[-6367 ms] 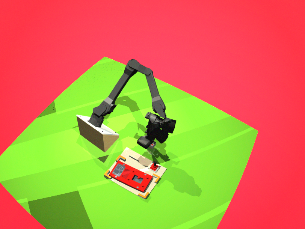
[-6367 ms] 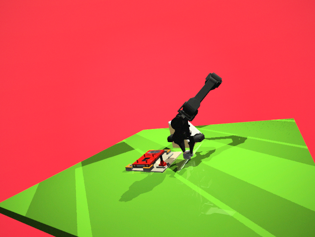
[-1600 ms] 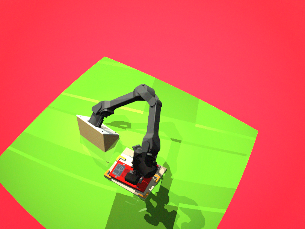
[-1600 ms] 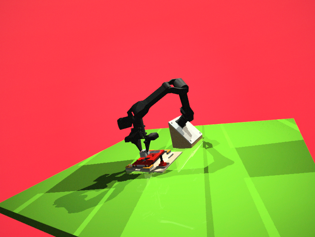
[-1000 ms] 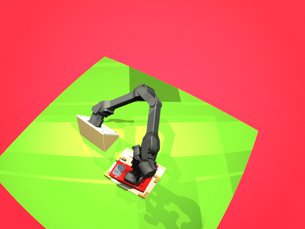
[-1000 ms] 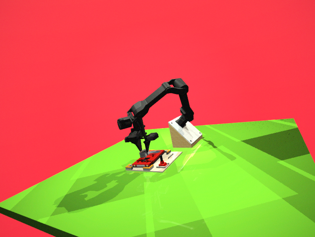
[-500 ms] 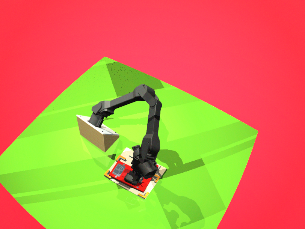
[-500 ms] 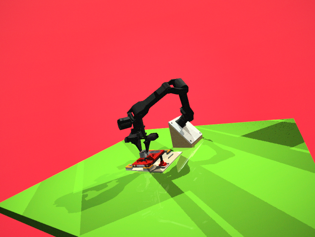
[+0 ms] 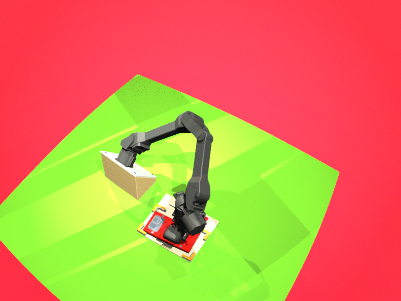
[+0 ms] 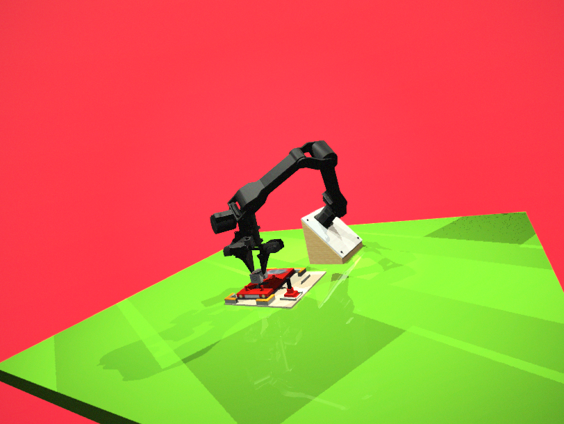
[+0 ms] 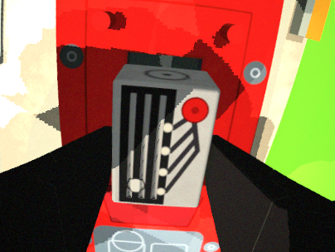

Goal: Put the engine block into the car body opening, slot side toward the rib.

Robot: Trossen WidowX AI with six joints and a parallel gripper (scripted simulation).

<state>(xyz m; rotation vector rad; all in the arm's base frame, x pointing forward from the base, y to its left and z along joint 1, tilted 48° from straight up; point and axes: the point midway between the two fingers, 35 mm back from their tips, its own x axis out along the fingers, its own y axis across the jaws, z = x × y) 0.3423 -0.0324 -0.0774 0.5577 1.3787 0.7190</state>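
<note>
- Car body (image 11: 166, 31), red and flat, is taken as the landmark; it is seen lying on a cream board (image 10: 310, 279) with yellow and orange corner marks.
- To the left of the car body in the top view, a wedge-shaped wooden mount (image 9: 124, 176) is seen, and the arm's base is carried on it.
- Over the car body's middle, the grey engine block (image 11: 162, 142) is clamped between the black fingers of the gripper (image 10: 256, 272).
- In the exterior view the block (image 10: 256, 276) is seen low over the car body; whether it is seated cannot be told.
- Near the car body's lower edge in the wrist view, a grey window panel (image 11: 146, 247) is visible.
</note>
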